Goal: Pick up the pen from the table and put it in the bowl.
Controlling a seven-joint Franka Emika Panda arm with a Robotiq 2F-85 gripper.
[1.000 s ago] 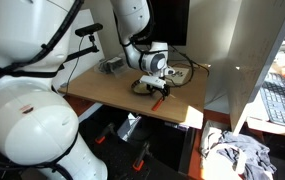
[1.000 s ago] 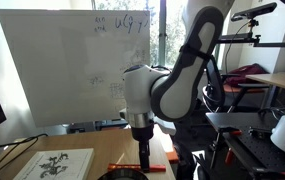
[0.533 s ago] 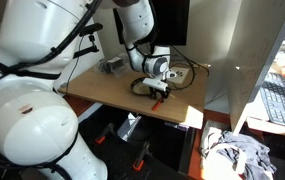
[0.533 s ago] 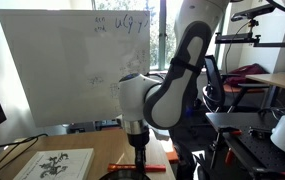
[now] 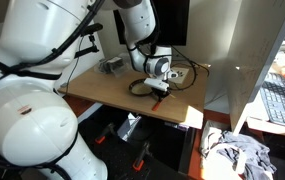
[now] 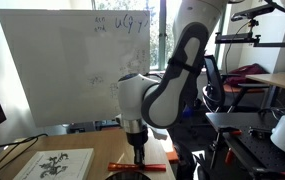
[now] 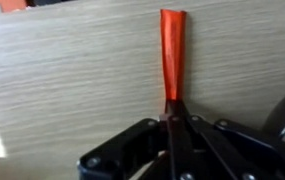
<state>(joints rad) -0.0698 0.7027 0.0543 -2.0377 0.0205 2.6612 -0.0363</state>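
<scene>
Fingers (image 7: 166, 128) clamped on pen (image 7: 171, 50); pen juts forward over counter (image 7: 62, 80). Step: carry to bowl (image 5: 139, 87), just beside. Next: centre pen over bowl, lower, release.

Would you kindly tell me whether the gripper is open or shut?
Shut on the pen: in the second outside view the gripper pinches it near the middle, and both ends stick out over the table.

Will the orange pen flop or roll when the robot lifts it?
Probably stiff: the pen juts straight from the fingers without drooping. It looks thin and light. If dropped on the table, it might roll.
</scene>
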